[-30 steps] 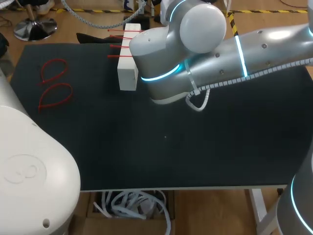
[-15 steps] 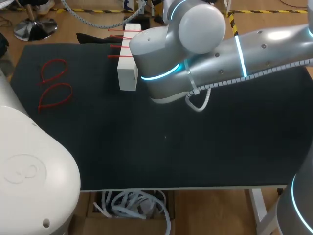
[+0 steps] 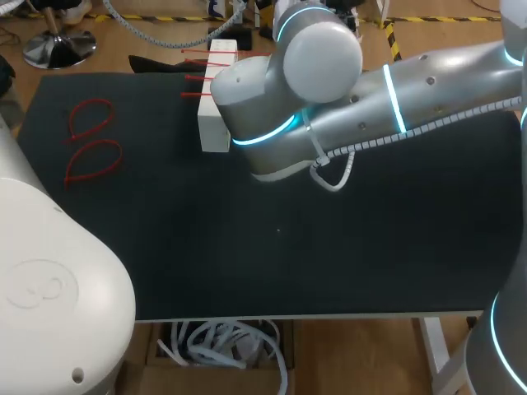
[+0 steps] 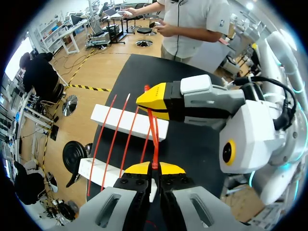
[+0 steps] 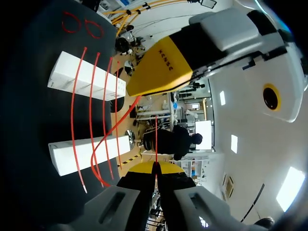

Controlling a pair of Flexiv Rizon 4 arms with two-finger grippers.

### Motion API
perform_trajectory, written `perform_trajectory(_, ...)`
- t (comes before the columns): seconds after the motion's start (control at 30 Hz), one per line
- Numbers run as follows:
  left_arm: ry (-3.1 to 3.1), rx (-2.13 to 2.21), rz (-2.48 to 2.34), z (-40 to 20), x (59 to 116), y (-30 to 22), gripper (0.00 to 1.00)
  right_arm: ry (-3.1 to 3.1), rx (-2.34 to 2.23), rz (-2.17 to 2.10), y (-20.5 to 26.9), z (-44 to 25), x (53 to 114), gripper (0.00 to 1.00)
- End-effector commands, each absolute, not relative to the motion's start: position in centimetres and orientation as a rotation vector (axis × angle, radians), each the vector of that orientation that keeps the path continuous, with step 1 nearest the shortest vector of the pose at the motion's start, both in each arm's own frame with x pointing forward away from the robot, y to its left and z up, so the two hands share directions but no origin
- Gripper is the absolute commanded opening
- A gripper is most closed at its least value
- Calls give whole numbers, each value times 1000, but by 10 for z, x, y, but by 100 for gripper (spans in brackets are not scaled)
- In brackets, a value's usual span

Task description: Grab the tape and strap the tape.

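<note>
A red zip tie [image 4: 155,139] is stretched between my two grippers above the table. My left gripper [image 4: 153,168] is shut on one end of it. My right gripper [image 4: 153,102] pinches the other end just ahead. In the right wrist view, my right gripper [image 5: 155,167] is shut on the zip tie [image 5: 156,144], whose strap curves away from my left gripper [image 5: 139,91]. In the head view, my right arm [image 3: 329,107] hides both grippers.
Two white blocks [image 3: 216,123] [image 4: 127,124] lie at the table's far edge with several straight red ties [image 3: 202,76] across them. Two looped red ties [image 3: 90,119] [image 3: 93,159] lie on the black mat at the far left.
My right arm has shifted slightly to the left in the head view. The blocks and the ties on the table have not moved.
</note>
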State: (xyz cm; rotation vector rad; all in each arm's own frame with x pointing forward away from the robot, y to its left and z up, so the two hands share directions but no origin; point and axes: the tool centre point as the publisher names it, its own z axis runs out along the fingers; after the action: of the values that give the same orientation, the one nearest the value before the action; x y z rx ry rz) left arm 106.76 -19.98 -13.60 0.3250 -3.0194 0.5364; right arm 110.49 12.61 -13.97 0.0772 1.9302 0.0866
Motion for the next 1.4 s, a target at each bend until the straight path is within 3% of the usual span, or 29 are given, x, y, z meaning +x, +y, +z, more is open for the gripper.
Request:
perform_trajectory(0.03,-3020,327,530,-135,1067,-200,0,1926,86,67,134,-142,1107,0)
perform_trajectory(1.4,-3020,327,530,-135,1067,-200,0,1847,70,-12,142,-138,1098,0)
